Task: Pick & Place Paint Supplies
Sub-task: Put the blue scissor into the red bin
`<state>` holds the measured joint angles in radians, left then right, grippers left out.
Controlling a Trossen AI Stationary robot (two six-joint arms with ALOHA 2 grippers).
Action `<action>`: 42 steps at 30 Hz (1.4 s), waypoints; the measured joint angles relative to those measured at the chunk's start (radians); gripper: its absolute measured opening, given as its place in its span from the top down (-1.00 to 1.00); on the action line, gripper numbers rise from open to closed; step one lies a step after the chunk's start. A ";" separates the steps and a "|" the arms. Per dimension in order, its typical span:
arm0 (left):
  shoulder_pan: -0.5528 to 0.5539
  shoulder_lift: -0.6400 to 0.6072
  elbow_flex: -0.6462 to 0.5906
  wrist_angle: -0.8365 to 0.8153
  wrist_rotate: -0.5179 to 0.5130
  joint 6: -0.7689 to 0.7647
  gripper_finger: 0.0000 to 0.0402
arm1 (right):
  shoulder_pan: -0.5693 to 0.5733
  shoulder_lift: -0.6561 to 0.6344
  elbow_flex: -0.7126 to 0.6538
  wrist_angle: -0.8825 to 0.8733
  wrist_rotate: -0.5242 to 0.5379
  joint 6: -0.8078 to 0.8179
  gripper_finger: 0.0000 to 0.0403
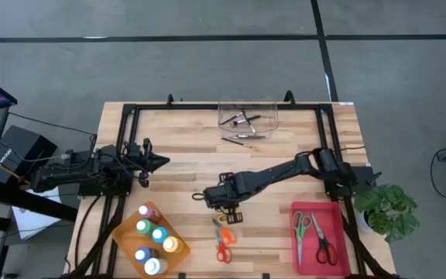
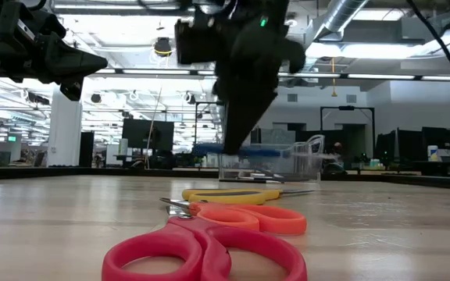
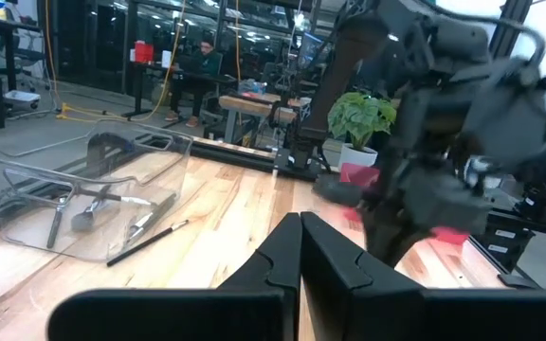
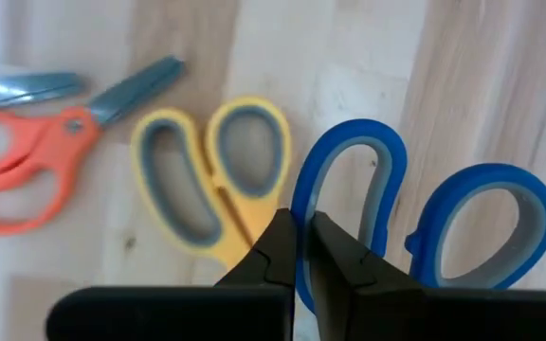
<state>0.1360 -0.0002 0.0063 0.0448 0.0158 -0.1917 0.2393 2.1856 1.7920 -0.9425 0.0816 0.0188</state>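
Observation:
My right gripper [image 1: 224, 208] hangs over the table's middle, pointing down, shut on blue-handled scissors [image 4: 463, 227], which also show as a blue strip under the fingers in the low view [image 2: 260, 147]. Below them, yellow-handled scissors [image 4: 216, 180] and orange-handled scissors [image 4: 27, 161] lie flat on the wood. Red-handled scissors [image 1: 223, 252] lie nearer the near edge. My left gripper [image 1: 161, 161] waits shut above the table's left part, touching nothing [image 3: 300, 237]. My right gripper [image 4: 301, 246] pinches one finger loop of the blue scissors' handle [image 4: 303, 204] between its two fingers, coming from above and pointing down. The fingers lie across the loop's rim. The scissors seem lifted clear of the table, roughly level under the fingertips.
A red tray [image 1: 333, 232] at the near right holds two more scissors. An orange tray [image 1: 126, 232] at the near left carries several paint bottles. A clear container [image 1: 246, 116] with brushes stands at the far edge, one brush [image 1: 238, 141] lying beside it. A potted plant [image 1: 389, 209] stands off the right edge.

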 joint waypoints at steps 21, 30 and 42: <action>0.000 0.000 0.000 0.000 0.000 0.000 1.00 | 0.065 -0.302 0.000 -0.072 0.059 0.098 0.98; 0.000 0.000 0.000 0.000 0.000 0.000 1.00 | 0.120 -0.326 0.001 -0.132 0.094 0.142 0.98; 0.000 0.000 0.000 0.000 0.000 0.000 1.00 | 0.119 -0.317 0.000 -0.161 0.103 0.158 0.99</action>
<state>0.1362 -0.0002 0.0063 0.0448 0.0158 -0.1917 0.3588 1.8690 1.7924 -1.1031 0.1848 0.1768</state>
